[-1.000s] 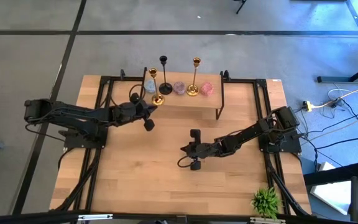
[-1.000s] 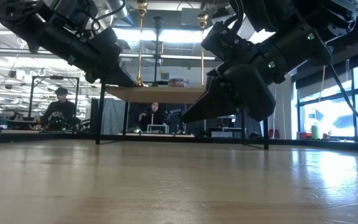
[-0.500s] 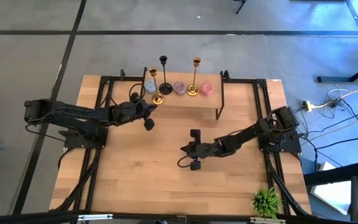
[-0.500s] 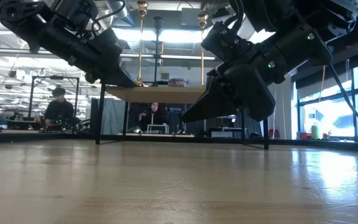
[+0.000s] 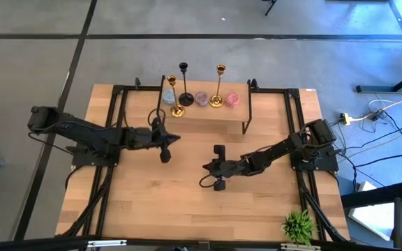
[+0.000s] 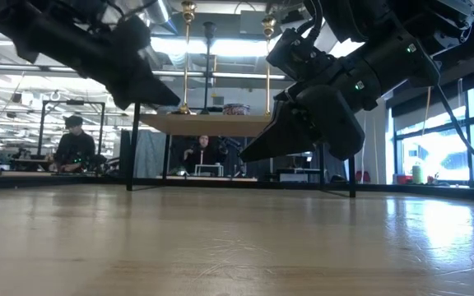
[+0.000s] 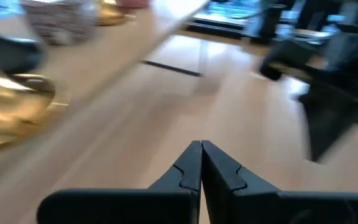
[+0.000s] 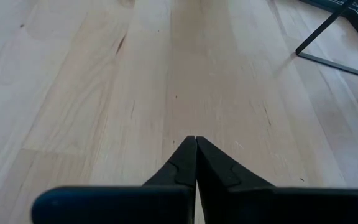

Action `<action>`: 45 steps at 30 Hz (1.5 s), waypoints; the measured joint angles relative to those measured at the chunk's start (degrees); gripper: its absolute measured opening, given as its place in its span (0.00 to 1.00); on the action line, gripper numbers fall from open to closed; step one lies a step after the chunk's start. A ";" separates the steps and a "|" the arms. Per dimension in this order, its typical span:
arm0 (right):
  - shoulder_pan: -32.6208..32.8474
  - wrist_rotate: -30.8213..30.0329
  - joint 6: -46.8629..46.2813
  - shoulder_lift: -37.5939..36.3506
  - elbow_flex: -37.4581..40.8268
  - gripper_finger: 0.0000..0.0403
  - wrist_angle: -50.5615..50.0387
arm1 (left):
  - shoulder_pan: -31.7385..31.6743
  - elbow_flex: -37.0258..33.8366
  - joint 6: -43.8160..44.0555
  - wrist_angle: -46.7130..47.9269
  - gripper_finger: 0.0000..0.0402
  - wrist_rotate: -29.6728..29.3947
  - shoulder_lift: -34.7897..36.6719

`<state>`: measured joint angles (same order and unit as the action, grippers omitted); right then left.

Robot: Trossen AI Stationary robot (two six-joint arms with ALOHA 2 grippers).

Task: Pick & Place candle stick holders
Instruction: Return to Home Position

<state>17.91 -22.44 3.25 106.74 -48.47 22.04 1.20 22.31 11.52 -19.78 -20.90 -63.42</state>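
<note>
High view, stock on hand: candle stick holders, three, all upright on shelf at 12 o'clock of table.
- First gold holder: at shelf's 9 o'clock end.
- Black holder: just beside it, toward 1 o'clock.
- Second gold holder: near shelf middle.
- Small glass candles: three, set among the stems.
- Green plant: table corner at 4 o'clock, no part of the job.

Left tool: above table at 10 o'clock of centre, near shelf's front edge. Jaws pressed together on nothing, per left wrist view.

Right tool: about table centre, jaws likewise closed and empty.

Handling, by judgement:
- Light, rigid metal.
- Tall over a small round base, so easily tipped by a passing arm.
- Polished gold probably slick.
- Best hold at mid-stem, pinched square across and kept vertical; cup and base best avoided.

Base spacing between black and first gold holder hard to read from straight above; possibly touching.

Placement judged complete, none left on table.
</note>
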 joint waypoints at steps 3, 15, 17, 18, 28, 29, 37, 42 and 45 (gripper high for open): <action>0.00 0.09 -0.23 0.00 -0.01 0.02 0.02 | 4.95 0.00 1.12 -0.01 0.00 -0.86 0.00; 0.00 2.16 -0.49 0.00 0.00 0.02 2.90 | 20.14 0.00 2.97 -0.12 0.00 -15.15 0.00; 0.00 2.14 -0.49 0.00 0.00 0.02 3.23 | 21.20 0.00 3.24 -0.14 0.00 -15.70 0.00; 0.00 2.16 -0.49 0.00 0.00 0.02 3.35 | 21.65 0.00 3.29 -0.14 0.00 -16.05 0.00; 0.00 2.14 -0.40 0.00 0.00 0.02 4.23 | 23.57 0.00 6.29 -0.26 0.00 -19.90 -3.60; 0.00 2.14 -0.42 0.00 0.00 0.02 4.05 | 23.55 0.00 6.74 -0.21 0.00 -20.32 -4.49; 0.85 5.50 -3.63 0.00 0.00 0.02 3.78 | 21.22 0.02 6.11 -7.81 0.00 -18.52 -11.83; 1.32 7.72 -3.18 0.00 0.00 0.02 3.63 | 19.54 0.00 5.39 -10.49 0.00 -15.29 -13.78; 1.27 7.81 -3.29 0.00 0.00 0.02 3.48 | 19.12 0.00 5.39 -10.52 0.00 -15.18 -14.05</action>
<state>19.18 -14.63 -0.04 106.74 -48.47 25.52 20.32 22.31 16.91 -30.30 -36.07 -77.47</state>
